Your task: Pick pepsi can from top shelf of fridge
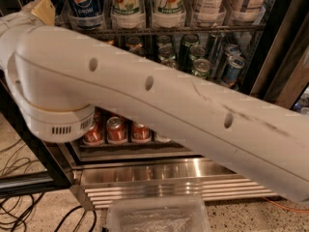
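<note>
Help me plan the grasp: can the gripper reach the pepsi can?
Likely, unconfirmed: the pepsi can stands unblocked at the top shelf front, the arm close by, but the gripper is only partly in view.

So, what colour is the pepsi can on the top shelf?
The pepsi can is blue with a red-white-blue round logo, camera view; end effector only partly in view.

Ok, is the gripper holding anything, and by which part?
Cannot tell: the gripper is only partly in view, beyond the white arm. A pepsi can stands on the top shelf.
</note>
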### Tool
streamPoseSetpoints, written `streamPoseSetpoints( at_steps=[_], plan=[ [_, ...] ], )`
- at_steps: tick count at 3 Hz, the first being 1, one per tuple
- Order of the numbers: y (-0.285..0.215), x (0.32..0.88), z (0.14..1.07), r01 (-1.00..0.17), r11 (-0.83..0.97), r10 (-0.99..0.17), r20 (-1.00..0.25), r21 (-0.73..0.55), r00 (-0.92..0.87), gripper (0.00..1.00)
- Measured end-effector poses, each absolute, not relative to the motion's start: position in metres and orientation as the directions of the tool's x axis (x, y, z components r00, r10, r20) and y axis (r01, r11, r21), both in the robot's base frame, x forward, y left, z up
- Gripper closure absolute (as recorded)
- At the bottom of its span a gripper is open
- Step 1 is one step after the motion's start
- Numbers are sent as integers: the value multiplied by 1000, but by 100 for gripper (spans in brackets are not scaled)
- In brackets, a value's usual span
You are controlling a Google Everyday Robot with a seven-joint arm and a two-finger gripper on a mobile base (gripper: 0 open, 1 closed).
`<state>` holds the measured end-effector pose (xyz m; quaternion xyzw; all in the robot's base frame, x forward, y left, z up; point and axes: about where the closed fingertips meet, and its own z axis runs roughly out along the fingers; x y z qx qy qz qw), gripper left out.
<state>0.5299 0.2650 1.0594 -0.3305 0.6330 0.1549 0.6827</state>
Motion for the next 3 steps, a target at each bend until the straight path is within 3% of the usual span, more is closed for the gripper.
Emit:
streamPoseSetpoints(
  at_steps=[2, 3],
  plan=[
    [261, 527, 1053, -559, 808, -122, -981, -188, 154, 3],
    [251, 523, 1059, -541, 826, -67, -981, -158, 184, 22]
  ],
)
